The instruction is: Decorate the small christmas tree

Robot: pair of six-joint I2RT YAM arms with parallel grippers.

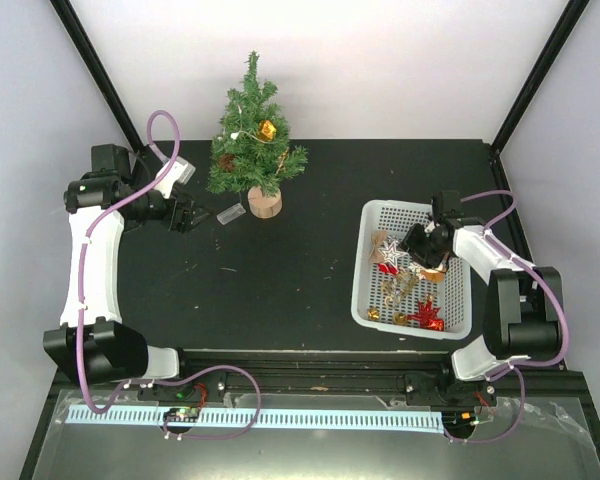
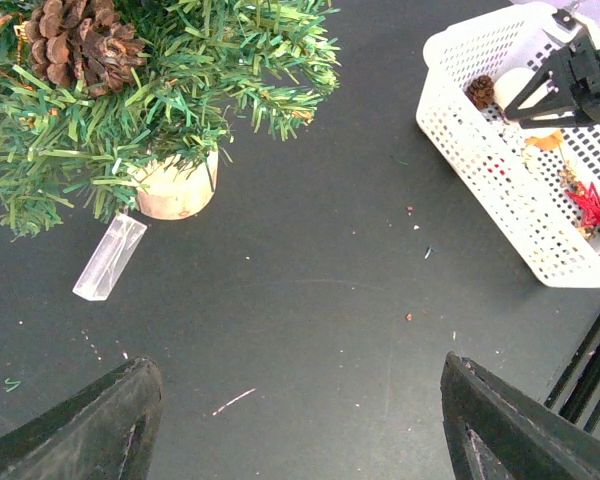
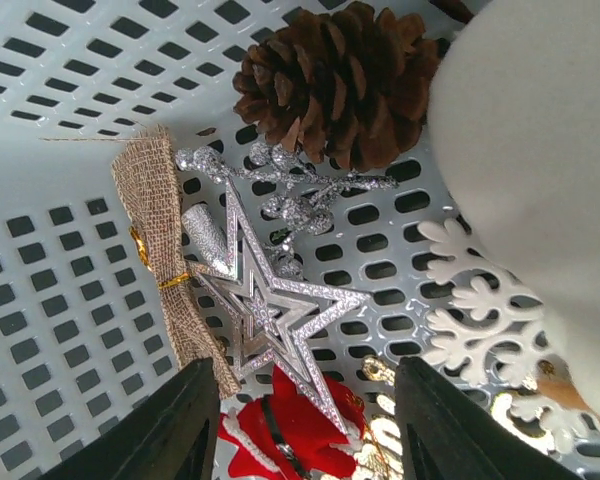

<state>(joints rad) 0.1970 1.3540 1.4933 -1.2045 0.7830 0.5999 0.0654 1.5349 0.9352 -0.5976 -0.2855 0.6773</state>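
The small christmas tree (image 1: 251,130) stands upright on its wood disc base (image 1: 264,203) at the back left; it carries a gold ornament (image 1: 267,129) and a pine cone (image 2: 80,40). My left gripper (image 1: 188,214) is open and empty, high over the table just left of the tree base (image 2: 177,188). My right gripper (image 1: 427,243) is open inside the white basket (image 1: 369,290), its fingers (image 3: 175,425) straddling a silver glitter star (image 3: 270,305) above a red Santa ornament (image 3: 295,430). A pine cone (image 3: 345,80), burlap bow (image 3: 160,230) and white snowflake (image 3: 480,310) lie around it.
A clear plastic piece (image 1: 231,212) lies on the table beside the tree base, also in the left wrist view (image 2: 110,258). The basket holds more red and gold ornaments (image 1: 427,315). Black frame posts (image 1: 95,70) stand at the back corners.
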